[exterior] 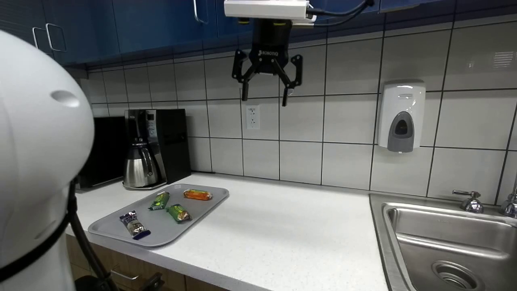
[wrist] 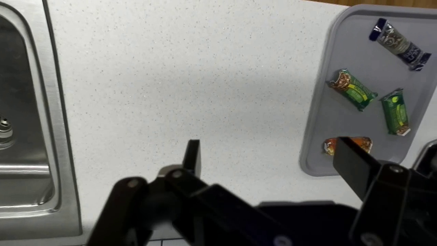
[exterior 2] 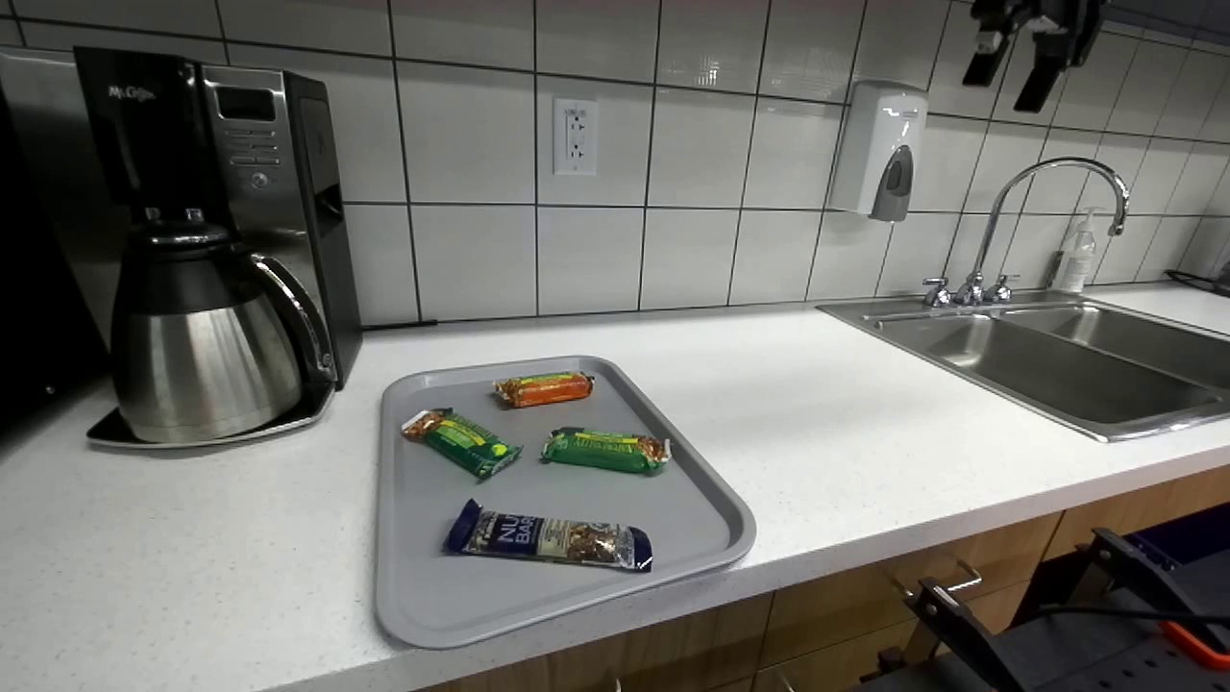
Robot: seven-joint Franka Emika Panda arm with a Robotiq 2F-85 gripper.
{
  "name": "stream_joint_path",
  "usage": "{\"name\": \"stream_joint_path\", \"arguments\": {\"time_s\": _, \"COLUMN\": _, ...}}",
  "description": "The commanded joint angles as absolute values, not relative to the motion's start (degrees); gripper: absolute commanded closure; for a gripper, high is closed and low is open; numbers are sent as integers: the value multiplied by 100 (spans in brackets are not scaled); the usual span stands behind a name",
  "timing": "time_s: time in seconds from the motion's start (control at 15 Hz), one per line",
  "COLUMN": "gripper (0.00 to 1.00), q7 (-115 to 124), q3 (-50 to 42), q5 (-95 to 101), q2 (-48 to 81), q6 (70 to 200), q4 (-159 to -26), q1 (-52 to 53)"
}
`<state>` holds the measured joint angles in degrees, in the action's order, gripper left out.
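the claw (exterior: 265,98) hangs high above the counter (exterior: 291,218), its two fingers (wrist: 355,167) spread wide apart with air between them. well below it and off to one side lies the tray (exterior 2: 500,601), carrying four snack bars (exterior 2: 461,442). the orange bar (exterior 2: 548,388) has its long axis nearly in line with the run from fingertip to fingertip in the wrist view, where one finger partly hides it. beyond it, a green bar (wrist: 354,90) lies slanted, one end pointing toward the second green bar (wrist: 396,112), whose long axis stands nearly crosswise to that run. the nut bar (exterior 2: 553,538), farthest from the claw in the wrist view, also lies slanted. the sink (wrist: 58,143) is off to the other side of the claw, opposite the tray.
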<state>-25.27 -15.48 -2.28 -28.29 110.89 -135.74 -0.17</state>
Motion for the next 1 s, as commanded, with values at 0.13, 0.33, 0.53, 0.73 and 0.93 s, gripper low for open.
{"name": "stream_joint_path", "arguments": {"time_s": 0.13, "gripper": 0, "q7": -2479, "q3": -1127, "q5": -337, "q2": -2916, "q6": 11714, "q4": -14009, "q1": 50}}
{"name": "stream_joint_path", "arguments": {"time_s": 0.33, "gripper": 0, "q7": -2360, "q3": -897, "q5": -336, "q2": -2884, "q6": 12078, "q4": -14201, "q1": 158}}
{"name": "stream_joint_path", "arguments": {"time_s": 0.53, "gripper": 0, "q7": -2149, "q3": -667, "q5": -327, "q2": -2873, "q6": 12447, "q4": -14391, "q1": 267}}
{"name": "stream_joint_path", "arguments": {"time_s": 0.73, "gripper": 0, "q7": -1815, "q3": -443, "q5": -323, "q2": -2835, "q6": 12852, "q4": -14547, "q1": 368}}
{"name": "stream_joint_path", "arguments": {"time_s": 0.93, "gripper": 0, "q7": -1444, "q3": -223, "q5": -333, "q2": -2785, "q6": 13219, "q4": -14674, "q1": 473}}
